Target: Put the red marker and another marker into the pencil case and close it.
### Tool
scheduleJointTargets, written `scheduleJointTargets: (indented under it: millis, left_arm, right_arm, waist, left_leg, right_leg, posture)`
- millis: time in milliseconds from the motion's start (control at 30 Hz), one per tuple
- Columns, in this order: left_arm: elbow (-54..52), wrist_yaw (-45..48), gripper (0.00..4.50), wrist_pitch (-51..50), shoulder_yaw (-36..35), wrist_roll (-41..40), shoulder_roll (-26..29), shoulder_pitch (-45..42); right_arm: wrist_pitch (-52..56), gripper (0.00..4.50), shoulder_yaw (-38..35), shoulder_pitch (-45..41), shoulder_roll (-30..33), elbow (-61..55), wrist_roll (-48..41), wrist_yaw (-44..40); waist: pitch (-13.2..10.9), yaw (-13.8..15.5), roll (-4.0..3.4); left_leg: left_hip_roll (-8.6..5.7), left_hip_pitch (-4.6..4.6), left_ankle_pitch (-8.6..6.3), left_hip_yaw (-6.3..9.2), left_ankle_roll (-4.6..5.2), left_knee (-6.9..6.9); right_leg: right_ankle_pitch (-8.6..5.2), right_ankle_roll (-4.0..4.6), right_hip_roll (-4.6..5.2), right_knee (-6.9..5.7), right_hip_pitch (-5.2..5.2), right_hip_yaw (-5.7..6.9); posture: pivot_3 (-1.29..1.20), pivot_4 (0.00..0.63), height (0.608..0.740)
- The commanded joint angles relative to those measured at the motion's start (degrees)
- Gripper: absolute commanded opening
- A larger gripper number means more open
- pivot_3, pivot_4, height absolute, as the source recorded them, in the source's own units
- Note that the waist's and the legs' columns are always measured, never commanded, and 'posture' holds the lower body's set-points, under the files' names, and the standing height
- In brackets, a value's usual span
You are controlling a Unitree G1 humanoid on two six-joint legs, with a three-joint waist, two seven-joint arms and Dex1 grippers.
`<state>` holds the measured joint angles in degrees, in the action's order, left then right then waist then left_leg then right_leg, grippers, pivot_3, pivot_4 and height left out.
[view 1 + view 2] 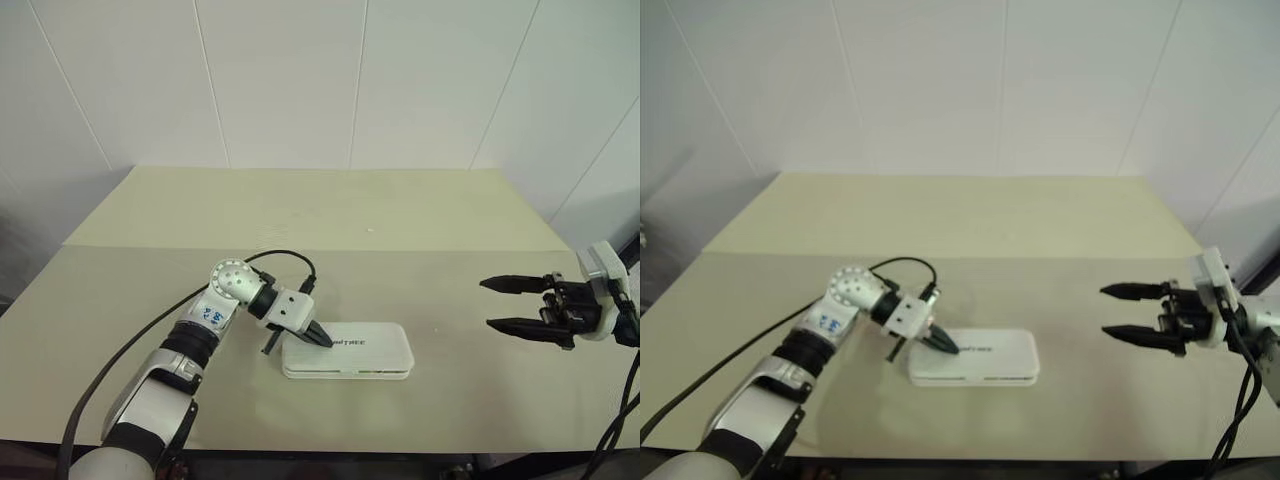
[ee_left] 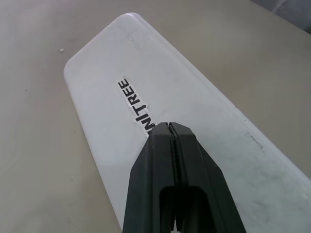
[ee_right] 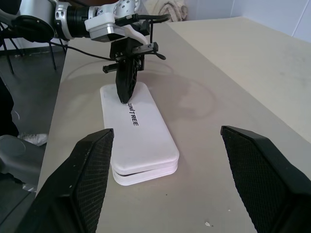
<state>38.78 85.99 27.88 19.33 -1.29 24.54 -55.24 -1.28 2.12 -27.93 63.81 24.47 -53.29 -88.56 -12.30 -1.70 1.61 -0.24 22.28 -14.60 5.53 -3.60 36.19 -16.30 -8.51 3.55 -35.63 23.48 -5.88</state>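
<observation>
The white pencil case (image 1: 365, 352) lies flat on the table near its front edge, lid down, with dark logo text (image 2: 137, 106) on top. My left gripper (image 1: 322, 340) is shut with nothing in it, and its tip (image 2: 167, 125) rests on or just above the lid's left end, by the logo. My right gripper (image 1: 487, 304) hangs open and level well to the right of the case, pointing toward it, its fingers (image 3: 92, 165) spread wide and empty. The red marker and the other marker are hidden from view.
The beige table (image 1: 300, 215) stretches back to a white panelled wall (image 1: 300, 70). A black cable (image 1: 285, 255) loops over my left wrist. At the far left in the right wrist view, the table's edge (image 3: 51, 121) drops off.
</observation>
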Motion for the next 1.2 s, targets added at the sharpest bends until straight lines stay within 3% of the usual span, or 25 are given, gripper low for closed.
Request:
scheduleJointTargets:
  millis: [33, 300, 533, 833, 1200]
  left_arm:
    - [-0.08, 1.83, 0.03, 3.33, 1.79, 1.74, 0.45, -0.71]
    - [4.71, 1.90, 0.03, 13.95, 5.78, 4.63, -0.33, -2.76]
    - [8.55, 1.42, 0.03, 16.58, 5.04, 2.98, -1.46, -4.06]
    - [10.48, -3.47, 0.03, 8.54, -2.50, -1.81, -1.51, -5.17]
    - [-0.30, -5.69, 0.03, -4.52, -10.48, -8.82, -0.76, -0.18]
  right_arm:
    - [-1.08, 4.50, -1.02, -1.39, 0.87, -0.28, -1.73, -3.94]
    - [-0.03, 4.50, -1.60, -1.21, 0.31, -1.24, -2.47, -3.94]
    - [0.74, 4.50, -1.15, -0.87, 0.79, -2.12, -4.18, -3.94]
    - [3.26, 4.50, -2.40, -3.22, -2.06, -3.54, -6.55, -3.94]
    - [7.63, 4.50, -6.37, -4.50, -5.57, -4.00, -7.38, -3.94]
  waist:
    - [0.00, -0.04, -0.01]
    - [0.01, 0.06, -0.02]
    - [0.05, 0.05, -0.08]
    - [0.04, -0.09, -0.08]
    - [0.04, 0.04, -0.08]
  left_leg:
    - [0.00, 0.00, 0.00, 0.00, 0.00, 0.00]
    - [-0.01, -0.04, 0.00, -0.01, 0.00, 0.03]
    - [-0.01, -0.09, 0.01, -0.01, 0.02, 0.09]
    - [-0.01, -0.06, 0.01, 0.00, 0.04, 0.17]
    - [0.00, -0.02, 0.01, 0.02, 0.04, 0.13]
  right_leg:
    - [0.00, 0.00, 0.00, 0.00, 0.00, 0.00]
    - [0.00, 0.00, 0.00, 0.00, -0.05, -0.01]
    - [0.00, 0.00, 0.00, -0.02, -0.11, -0.03]
    - [0.02, -0.02, -0.01, -0.12, -0.08, -0.05]
    - [0.01, -0.02, 0.00, -0.15, -0.02, -0.04]
  posture:
    - [0.00, 0.150, 0.740]
    - [0.00, 0.150, 0.740]
    - [0.00, 0.150, 0.740]
    - [0.00, 0.150, 0.740]
    - [0.00, 0.150, 0.740]
